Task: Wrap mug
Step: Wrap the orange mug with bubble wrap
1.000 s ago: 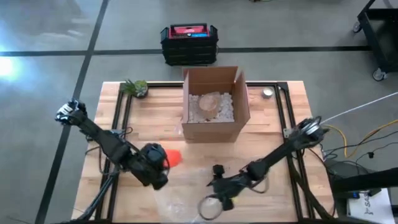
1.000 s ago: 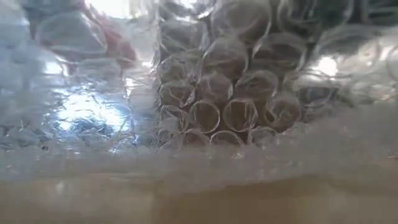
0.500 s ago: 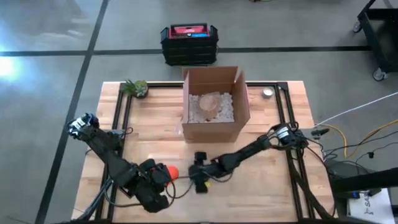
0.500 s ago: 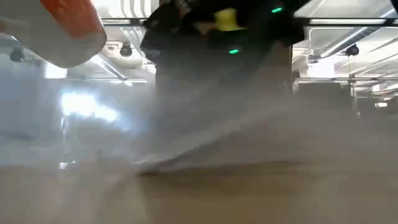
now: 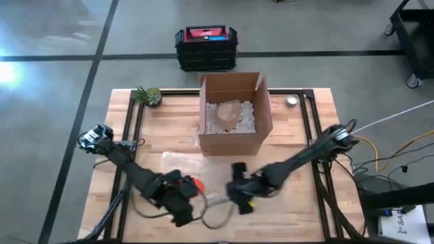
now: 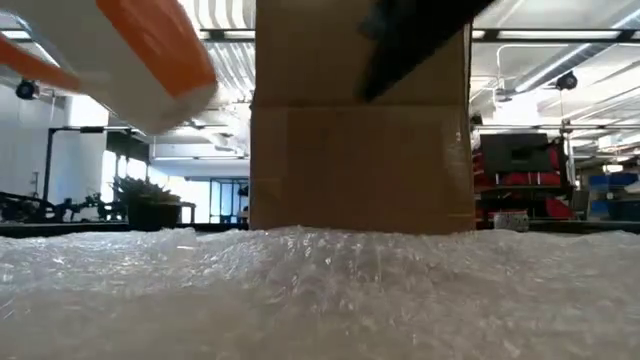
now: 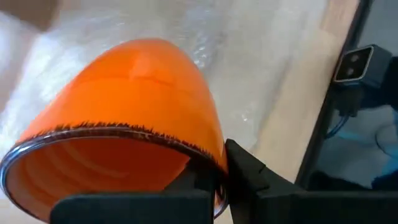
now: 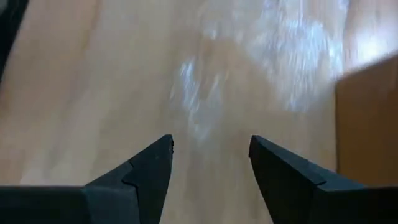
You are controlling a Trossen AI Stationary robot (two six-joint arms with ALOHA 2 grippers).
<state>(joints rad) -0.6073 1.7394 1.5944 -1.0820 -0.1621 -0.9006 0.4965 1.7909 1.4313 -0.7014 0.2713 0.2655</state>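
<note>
Item: orange mug [image 7: 134,118], which I held by its rim in the clamped left gripper [image 7: 214,180], above the bubble wrap [image 6: 320,290]. Right gripper [image 8: 210,163]: spread wide, empty, over the wrap beside the cardboard box [image 5: 232,112].

Both arms: dark, near-black segmented links with chunky joint housings. Left arm [image 5: 129,166] has a lighter grey/white fitting at its base end. Right arm [image 5: 298,163] likewise, plus a small yellow patch near the wrist. Right tool [image 8: 210,168]: two matte black fingers [image 8: 143,171], wedge-shaped with angular bevelled tips. Left tool [image 7: 214,180]: same black angular moulding.
</note>
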